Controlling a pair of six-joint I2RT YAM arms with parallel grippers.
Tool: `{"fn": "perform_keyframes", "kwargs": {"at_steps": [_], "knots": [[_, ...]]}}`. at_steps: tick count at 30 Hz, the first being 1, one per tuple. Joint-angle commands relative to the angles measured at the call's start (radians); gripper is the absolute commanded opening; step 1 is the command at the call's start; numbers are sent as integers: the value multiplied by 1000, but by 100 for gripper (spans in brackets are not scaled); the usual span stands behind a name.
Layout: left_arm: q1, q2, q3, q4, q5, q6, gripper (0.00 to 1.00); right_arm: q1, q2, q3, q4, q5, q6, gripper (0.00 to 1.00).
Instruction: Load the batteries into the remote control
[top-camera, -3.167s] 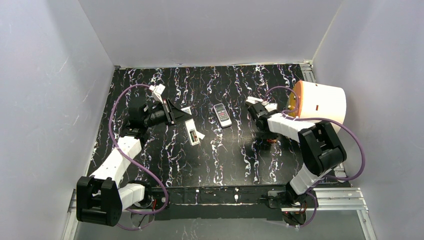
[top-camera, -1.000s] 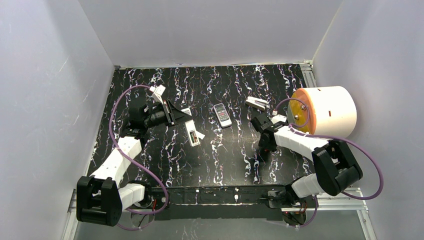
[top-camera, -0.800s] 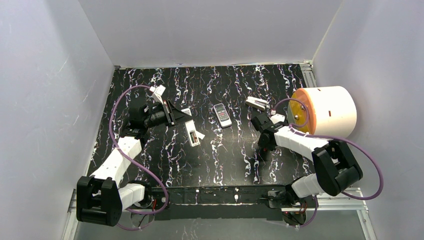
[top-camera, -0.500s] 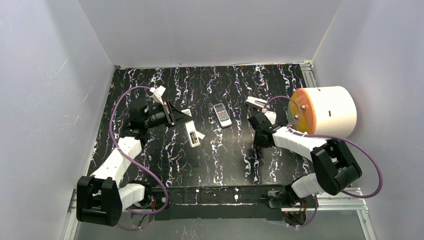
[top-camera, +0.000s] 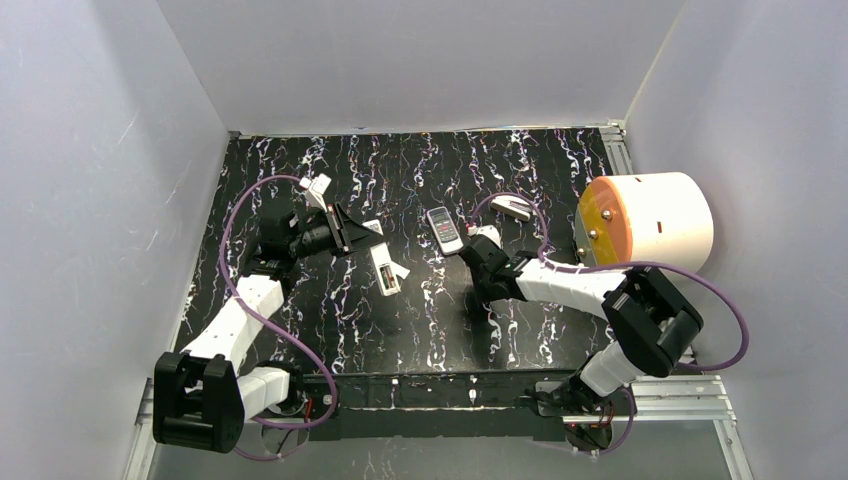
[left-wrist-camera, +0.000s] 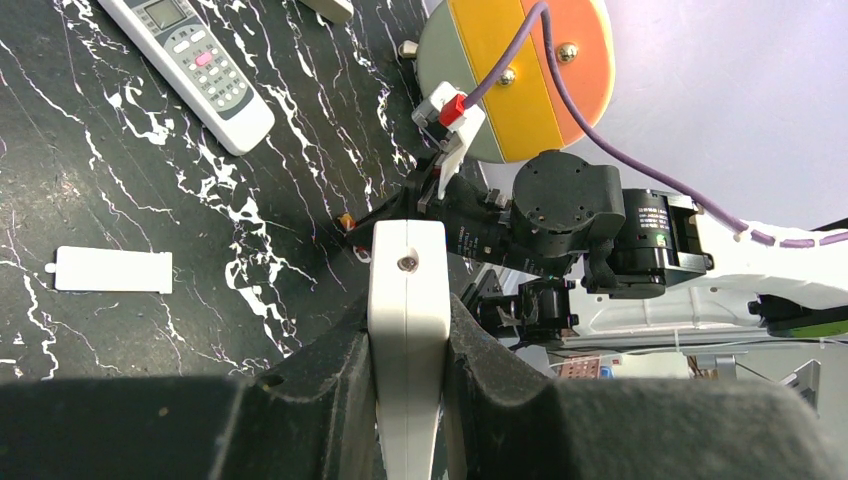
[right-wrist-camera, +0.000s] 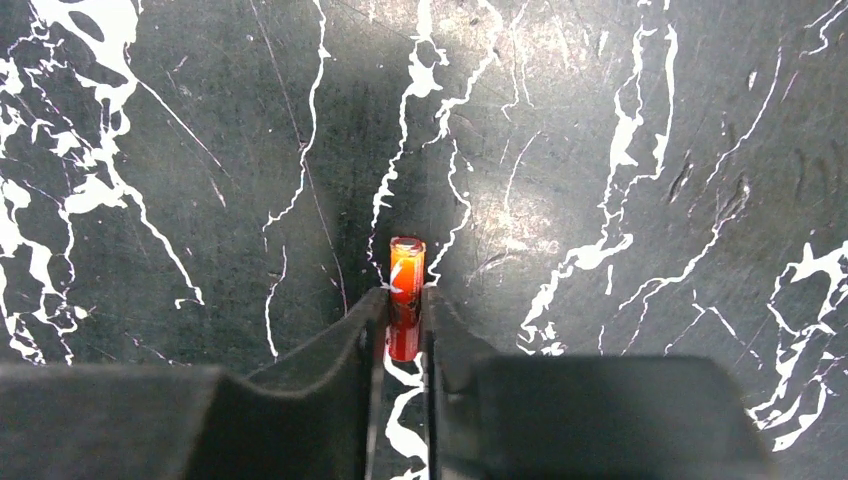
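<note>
The right gripper (right-wrist-camera: 405, 302) has its two fingers squeezed on a small red battery (right-wrist-camera: 406, 262). About half of the battery sticks out past the fingertips. Under it is the black table (right-wrist-camera: 640, 150) with white streaks. It is not clear if the battery touches the table.

Farther left, the left gripper (left-wrist-camera: 407, 325) is clamped tight on the white remote (left-wrist-camera: 407, 270). A white lid (left-wrist-camera: 112, 270) lies flat on the table, and a grey remote (left-wrist-camera: 190, 65) lies near it.

The fingers hold only about half of the battery. It could slip or twist on the way over and fall. It could also go in the wrong way round. Or it could bump the white remote and push it crooked in the left fingers.
</note>
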Motion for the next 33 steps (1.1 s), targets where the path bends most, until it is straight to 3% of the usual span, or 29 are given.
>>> {"fn": "perform_keyframes", "kwargs": {"at_steps": [1,7,33], "knots": [[5,-38,-5,12,8,-4,0,8,27,8,-38,-27,-26,32],[5,-34,-8,12,4,-5,0,7,51,25,-72,-51,-32,35],[5,-12,-11,12,-11,-6,0,15,165,82,-314,-85,24,32]]}}
